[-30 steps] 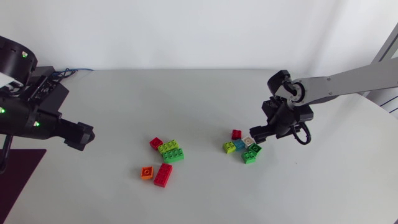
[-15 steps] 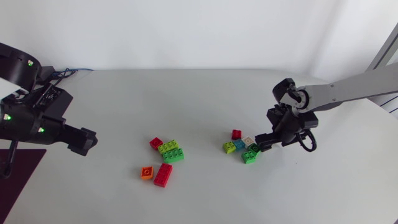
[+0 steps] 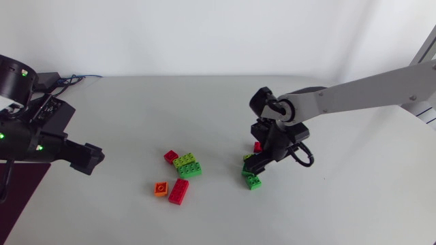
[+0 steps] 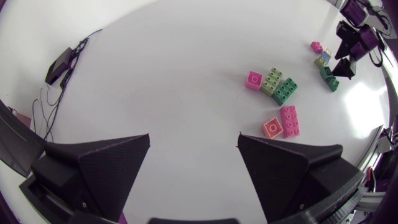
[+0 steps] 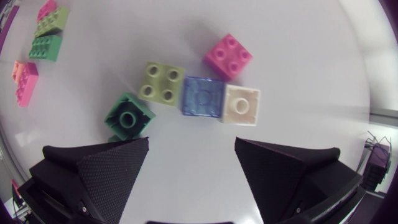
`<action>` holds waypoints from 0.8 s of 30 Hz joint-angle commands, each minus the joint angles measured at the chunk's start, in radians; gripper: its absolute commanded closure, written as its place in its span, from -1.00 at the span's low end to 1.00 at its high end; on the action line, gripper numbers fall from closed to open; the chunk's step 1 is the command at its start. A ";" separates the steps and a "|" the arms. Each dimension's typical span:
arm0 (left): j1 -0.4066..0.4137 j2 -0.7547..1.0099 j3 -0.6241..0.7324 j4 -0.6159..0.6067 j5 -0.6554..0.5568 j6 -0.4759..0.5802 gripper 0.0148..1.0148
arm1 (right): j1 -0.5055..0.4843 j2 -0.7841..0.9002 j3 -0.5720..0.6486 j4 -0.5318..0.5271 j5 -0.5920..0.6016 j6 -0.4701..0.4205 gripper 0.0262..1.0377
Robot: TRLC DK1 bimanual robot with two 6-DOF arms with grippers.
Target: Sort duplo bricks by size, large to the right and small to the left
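Counted eleven bricks: six clustered at blue brick, five in left group well left of it. Noted right gripper poised just above blue brick, arm outstretched, fingers spread wide, empty. Left gripper far left of it, likewise spread and empty.

My white table carries two groups of bricks. Toward its left edge lie a small red brick, a lime brick, a green brick, a small orange brick and a long red brick. Near the middle, close together, lie a square red brick, a square lime brick, a blue brick, a cream brick and a dark green brick.
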 commanded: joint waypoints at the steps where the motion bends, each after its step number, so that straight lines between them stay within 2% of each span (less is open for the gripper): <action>1: 0.008 -0.019 -0.036 0.003 0.013 0.026 -0.94 | 0.074 0.014 0.046 -0.037 0.006 0.048 -0.92; 5: 0.008 -0.021 -0.033 0.003 0.016 0.028 -0.94 | 0.094 0.012 0.058 -0.054 0.014 0.063 -0.92; 12: 0.002 -0.014 -0.033 0.016 0.021 0.026 -0.94 | -0.108 -0.039 0.081 -0.065 0.009 0.012 -0.92; 18: -0.003 -0.014 -0.036 0.020 0.033 0.026 -0.94 | -0.282 0.006 0.146 -0.066 -0.009 -0.064 -0.92; 24: -0.001 -0.011 -0.044 0.031 0.039 0.026 -0.94 | -0.320 0.115 0.147 -0.019 -0.009 -0.073 -0.92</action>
